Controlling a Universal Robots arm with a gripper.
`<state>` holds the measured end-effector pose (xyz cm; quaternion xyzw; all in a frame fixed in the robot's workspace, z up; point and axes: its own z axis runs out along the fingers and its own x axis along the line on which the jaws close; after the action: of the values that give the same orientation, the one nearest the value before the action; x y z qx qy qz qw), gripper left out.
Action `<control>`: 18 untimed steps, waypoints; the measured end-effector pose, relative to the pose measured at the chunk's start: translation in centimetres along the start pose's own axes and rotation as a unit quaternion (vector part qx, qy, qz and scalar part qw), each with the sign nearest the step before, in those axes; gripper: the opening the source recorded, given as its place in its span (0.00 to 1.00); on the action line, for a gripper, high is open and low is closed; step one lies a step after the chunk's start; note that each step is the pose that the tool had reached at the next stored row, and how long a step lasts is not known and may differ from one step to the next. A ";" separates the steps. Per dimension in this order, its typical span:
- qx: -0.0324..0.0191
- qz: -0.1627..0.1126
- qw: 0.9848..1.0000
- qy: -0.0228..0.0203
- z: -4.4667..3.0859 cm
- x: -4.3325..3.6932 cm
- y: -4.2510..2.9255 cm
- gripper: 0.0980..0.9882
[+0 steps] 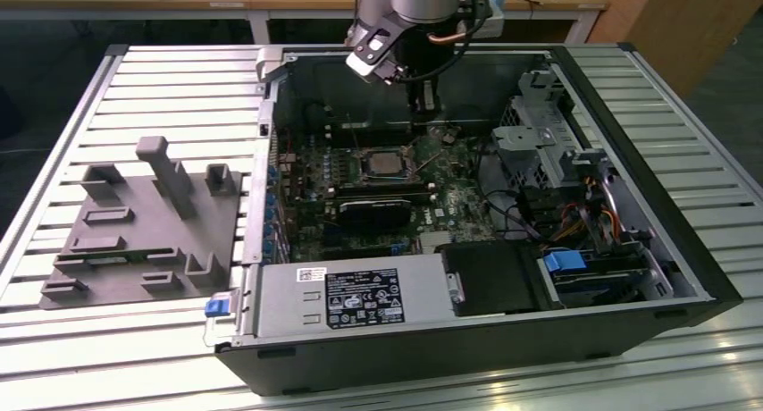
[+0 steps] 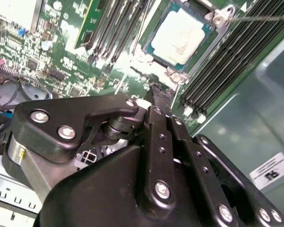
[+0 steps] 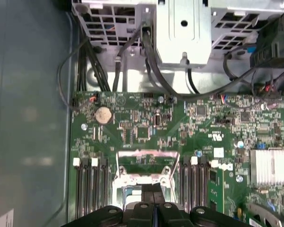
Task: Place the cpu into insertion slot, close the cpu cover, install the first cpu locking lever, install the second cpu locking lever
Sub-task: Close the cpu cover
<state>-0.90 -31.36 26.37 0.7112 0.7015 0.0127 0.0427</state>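
Slatted pale metal forms the worktop (image 1: 71,98), on which a black open-sided computer case (image 1: 698,259) is laid beside a grey moulded fixture (image 1: 131,241). Within the case are housed a green motherboard (image 1: 448,210), a silver power supply box (image 1: 346,299) and a grey perforated drive cage (image 1: 542,147). Near the board's middle, the square black-framed insertion slot (image 1: 361,161) is filled: the flat silvery-tan cpu (image 2: 182,34) is seated in it. The thin grey metal cpu cover (image 3: 146,154) appears to be lowered around the chip, though this cannot be told for certain. A thin steel locking lever (image 2: 260,18) is seen jutting out over the long black memory slots (image 2: 227,61). It is therefore judged unlatched, and the lever step is taken to be in hand. The black gripper (image 2: 157,92) is poised just beside the slot's edge, its fingers pressed together with nothing between them. A fine, steady push on that slender rod is called for, kept clear of the memory slots.
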 end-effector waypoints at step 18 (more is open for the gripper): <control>0.000 0.000 1.000 0.000 0.44 0.09 5.63 0.00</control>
<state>4.74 -31.36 26.37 0.7112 0.7016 0.0126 0.0426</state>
